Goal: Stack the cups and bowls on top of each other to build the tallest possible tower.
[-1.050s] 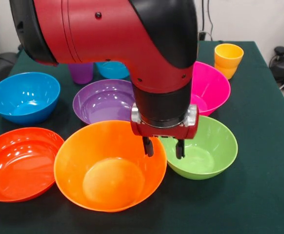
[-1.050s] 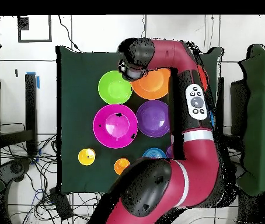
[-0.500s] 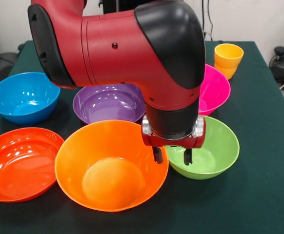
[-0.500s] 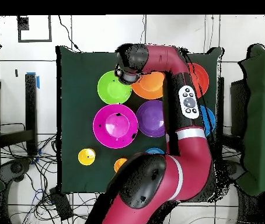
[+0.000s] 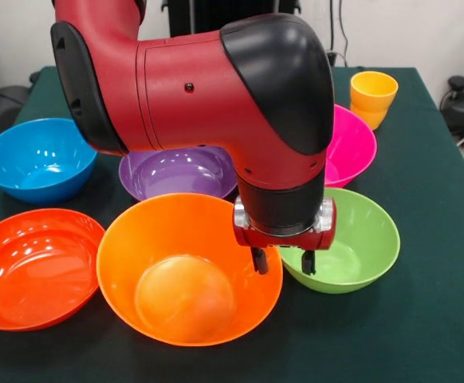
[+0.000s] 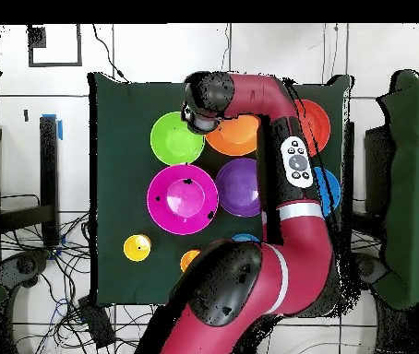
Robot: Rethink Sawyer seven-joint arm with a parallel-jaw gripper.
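The red and black arm's gripper [image 5: 282, 261] hangs over the seam where the large glossy orange plastic bowl [image 5: 186, 271] meets the glossy green plastic bowl [image 5: 345, 239], jaws spread and empty. Beyond the orange bowl sit the large pink bowl [image 5: 348, 145], the purple bowl [image 5: 176, 172] and the yellow cup [image 5: 373, 94]. Descending here, a jaw could strike both rims and shove a bowl aside.

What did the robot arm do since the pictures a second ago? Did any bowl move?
The gripper shifted rightward in the front view and sank lower, its open fingers straddling the green bowl's rim beside the large orange bowl. Both bowls slid a little to the right. Nothing has been lifted. The purple bowl, pink bowl, blue bowl and red-orange bowl stayed put.
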